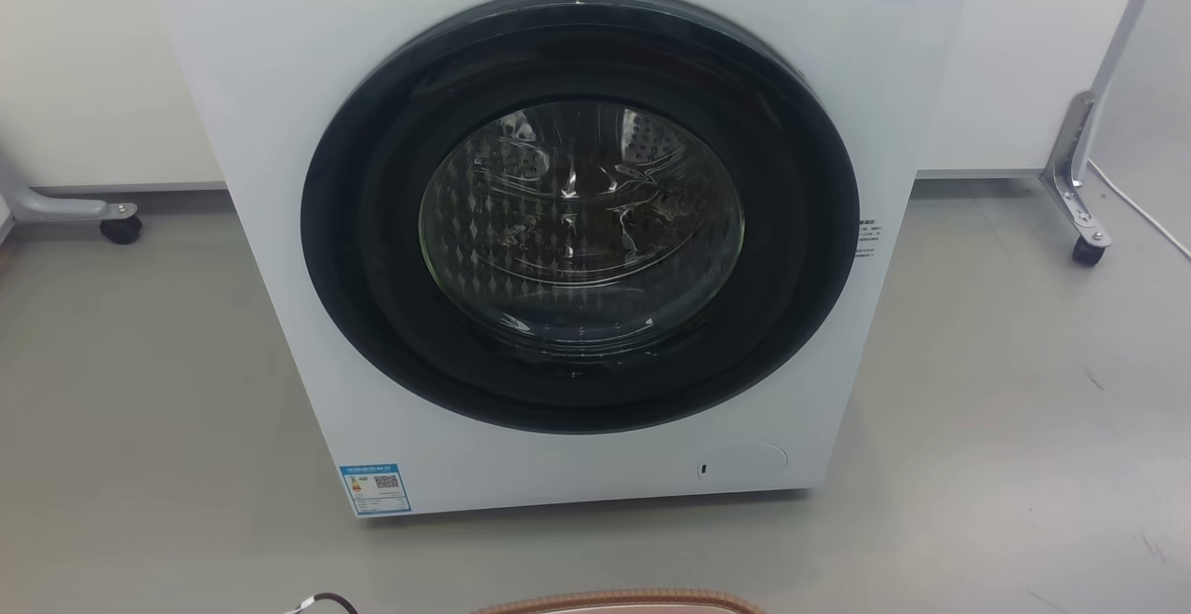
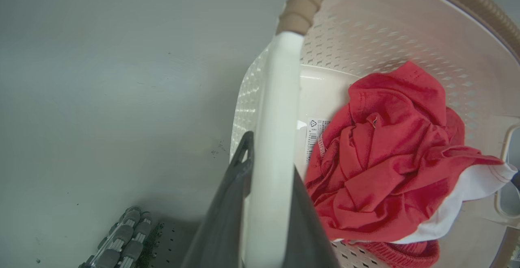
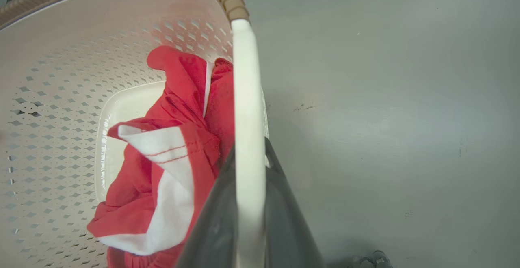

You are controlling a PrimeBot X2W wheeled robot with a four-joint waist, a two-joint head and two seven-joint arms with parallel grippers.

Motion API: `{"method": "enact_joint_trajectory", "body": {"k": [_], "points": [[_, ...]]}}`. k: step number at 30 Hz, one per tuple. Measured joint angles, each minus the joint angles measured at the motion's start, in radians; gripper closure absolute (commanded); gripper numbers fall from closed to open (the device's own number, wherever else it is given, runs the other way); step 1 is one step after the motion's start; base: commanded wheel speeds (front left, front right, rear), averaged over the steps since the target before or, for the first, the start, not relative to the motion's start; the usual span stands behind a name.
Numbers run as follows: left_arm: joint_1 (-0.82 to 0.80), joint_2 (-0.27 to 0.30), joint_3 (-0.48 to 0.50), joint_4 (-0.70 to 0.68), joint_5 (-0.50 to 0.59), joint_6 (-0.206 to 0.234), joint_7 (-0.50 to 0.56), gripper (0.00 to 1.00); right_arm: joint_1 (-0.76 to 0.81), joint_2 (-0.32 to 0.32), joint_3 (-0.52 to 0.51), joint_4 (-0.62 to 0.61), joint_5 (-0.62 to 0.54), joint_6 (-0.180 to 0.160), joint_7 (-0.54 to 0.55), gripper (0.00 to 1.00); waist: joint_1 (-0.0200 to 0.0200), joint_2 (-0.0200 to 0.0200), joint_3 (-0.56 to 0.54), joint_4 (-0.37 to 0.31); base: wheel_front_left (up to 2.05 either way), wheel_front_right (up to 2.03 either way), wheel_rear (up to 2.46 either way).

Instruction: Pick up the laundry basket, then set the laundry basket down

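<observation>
The laundry basket shows as a strip of brown woven rim at the bottom edge of the head view, in front of the washer. In the left wrist view my left gripper is shut on one white side handle, a dark finger on each side of the bar. My right gripper is shut the same way on the other white handle. The cream perforated basket wall holds a crumpled red and white garment. Whether the basket rests on the floor I cannot tell.
A white front-loading washer with a round dark door, shut, stands straight ahead. Grey wheeled frame legs stand at the far left and far right. Part of my grey base shows beside the basket on the grey floor.
</observation>
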Motion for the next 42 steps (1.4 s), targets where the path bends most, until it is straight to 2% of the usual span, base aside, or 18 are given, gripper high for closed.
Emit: {"method": "enact_joint_trajectory", "body": {"k": [21, 42], "points": [[-0.001, 0.001, -0.027, -0.007, -0.009, 0.022, -0.040, 1.00, -0.003, 0.000, 0.009, -0.002, 0.013, 0.000, -0.036, 1.00, 0.0000, 0.0000, 0.058, 0.005, 0.00, 0.00, 0.00], [-0.151, 0.021, -0.028, -0.052, 0.002, 0.024, -0.142, 1.00, -0.178, -0.004, 0.003, -0.029, 0.005, -0.016, -0.149, 1.00, 0.0002, 0.0001, 0.265, 0.002, 0.00, 0.00, 0.00]]}}
